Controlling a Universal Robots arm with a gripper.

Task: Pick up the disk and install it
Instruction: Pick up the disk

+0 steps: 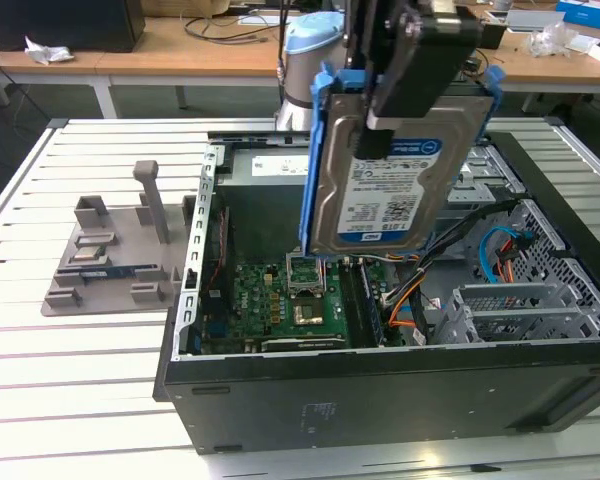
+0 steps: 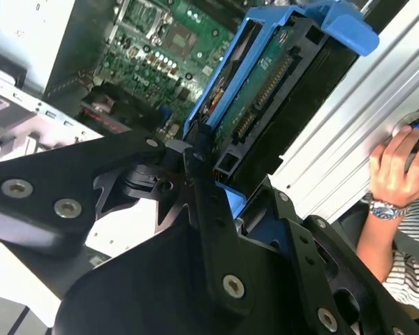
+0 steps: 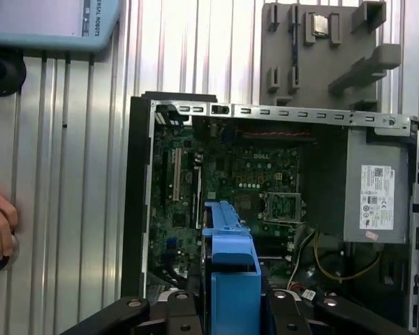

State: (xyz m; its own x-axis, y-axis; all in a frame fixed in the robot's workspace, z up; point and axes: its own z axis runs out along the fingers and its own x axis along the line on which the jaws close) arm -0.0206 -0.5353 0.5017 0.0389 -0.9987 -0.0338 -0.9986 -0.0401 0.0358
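Closest in the second wrist view, the black hand [image 2: 223, 183] is clamped on one end of the disk [image 2: 262, 87]; in the exterior view the disk hangs nearly upright, label facing the camera, above the green circuit board [image 1: 280, 300] of the open computer case [image 1: 330, 400] on the slatted table [image 1: 80, 380]; a grey parts tray [image 1: 110, 250] lies beside the case, at the exterior view's left.

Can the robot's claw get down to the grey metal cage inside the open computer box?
Probably yes. The gripper, shut on the silver disk with blue side rails, hangs over the black computer case, and no lid covers the grey metal drive cage. The blue cables beside it might snag.
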